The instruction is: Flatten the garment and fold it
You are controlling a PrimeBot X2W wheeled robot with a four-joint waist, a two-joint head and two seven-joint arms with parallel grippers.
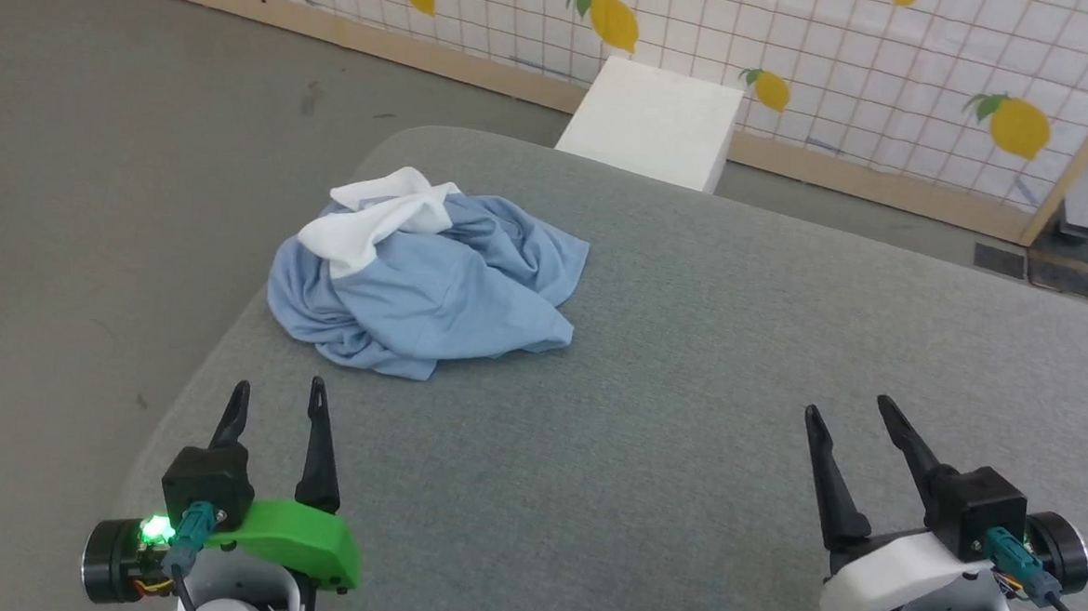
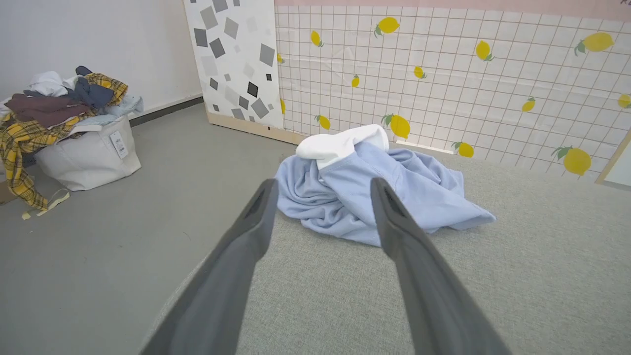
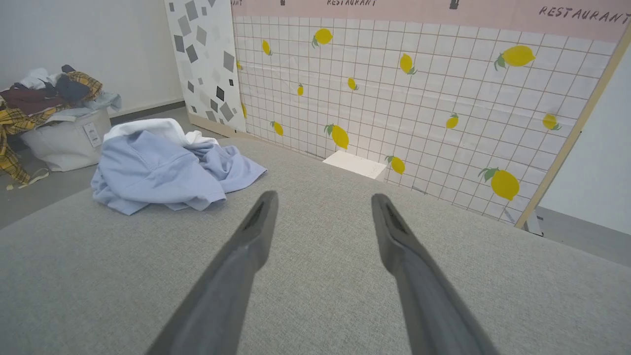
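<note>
The garment [image 1: 429,276] is a light blue shirt with a white part on top, lying crumpled in a heap at the far left of the grey padded table [image 1: 688,397]. It also shows straight ahead in the left wrist view [image 2: 365,197] and at the left in the right wrist view [image 3: 162,170]. My left gripper [image 1: 279,394] hovers open near the table's front left, a short way in front of the heap. At the front right my right gripper [image 1: 851,405] stands open, far from the cloth. Both hold nothing.
A white box [image 1: 651,120] stands on the floor behind the table, in front of a lemon-patterned panel [image 1: 800,40]. A pale bin heaped with clothes [image 2: 74,133] sits on the floor to the left. The table's left edge [image 1: 216,353] runs close by the heap.
</note>
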